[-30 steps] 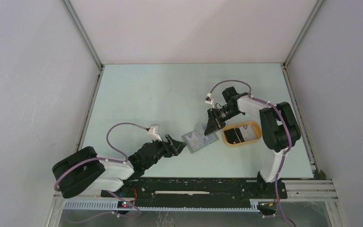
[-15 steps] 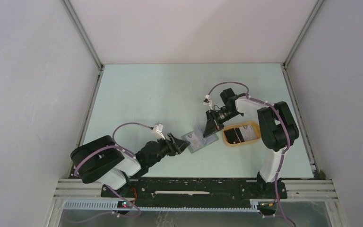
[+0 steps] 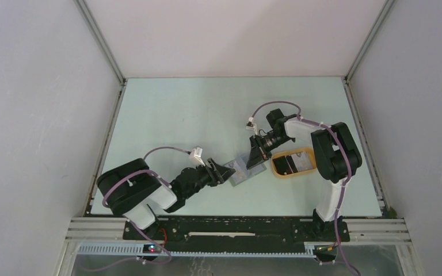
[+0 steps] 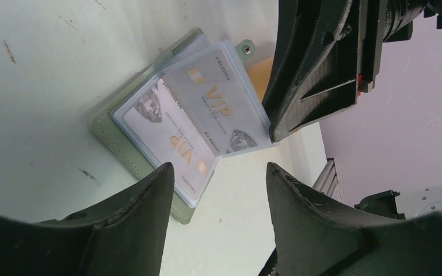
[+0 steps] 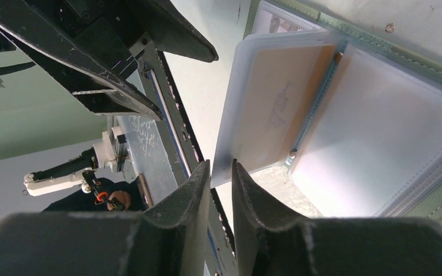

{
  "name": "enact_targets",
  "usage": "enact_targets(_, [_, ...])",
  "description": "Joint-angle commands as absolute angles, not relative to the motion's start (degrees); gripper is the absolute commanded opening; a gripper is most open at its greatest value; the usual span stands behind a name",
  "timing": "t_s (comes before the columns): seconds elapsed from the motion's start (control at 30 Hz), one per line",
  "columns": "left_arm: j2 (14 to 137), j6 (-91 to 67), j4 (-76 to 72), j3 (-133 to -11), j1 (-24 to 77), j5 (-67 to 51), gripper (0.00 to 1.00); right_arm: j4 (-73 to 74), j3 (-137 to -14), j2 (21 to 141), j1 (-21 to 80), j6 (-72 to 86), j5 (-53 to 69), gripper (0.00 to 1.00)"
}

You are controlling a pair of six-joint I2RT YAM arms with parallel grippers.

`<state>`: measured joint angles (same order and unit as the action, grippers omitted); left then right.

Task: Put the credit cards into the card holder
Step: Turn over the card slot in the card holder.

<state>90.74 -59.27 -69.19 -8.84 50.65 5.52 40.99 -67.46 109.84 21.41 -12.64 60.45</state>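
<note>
Left wrist view shows the left gripper (image 4: pixel 220 169) wide open and holding nothing. The card holder (image 4: pixel 101 122) lies unfolded on the table (image 4: pixel 46 69) just ahead of its tips, and one clear sleeve (image 4: pixel 218 98) is raised from it. Both this sleeve and the one under it already show a printed card inside.

The right gripper (image 5: pixel 218 167) stands at the far corner of the raised sleeve. In its own view the jaws are almost together, with the sleeve's edge in the narrow gap. Whether they really pinch it, I cannot tell.

The loose credit cards (image 3: pixel 288 164) are in the yellow tray (image 3: pixel 312 156), just beside the right gripper, on the side away from the left one.

The risks, as I judge them:
- The hold on the sleeve looks thin. If the edge slips out, the sleeve will drop flat and close the pocket.
- The card holder lies free on the table, so a push from the left fingers can slide or turn it.
- The two grippers are near each other and may touch if the left one advances.
</note>
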Motion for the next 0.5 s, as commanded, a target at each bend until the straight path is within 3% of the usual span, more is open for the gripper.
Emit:
enact_targets(0.0, [91.9, -60.0, -72.7, -10.9, 50.1, 4.4, 0.64, 41.4, -69.4, 109.9, 21.6, -12.3, 61.4, 0.3])
enact_targets(0.47, [94.4, -61.0, -75.8, -10.7, 49.7, 3.5, 0.63, 41.4, -69.3, 109.9, 21.1, -11.8, 61.2, 0.37])
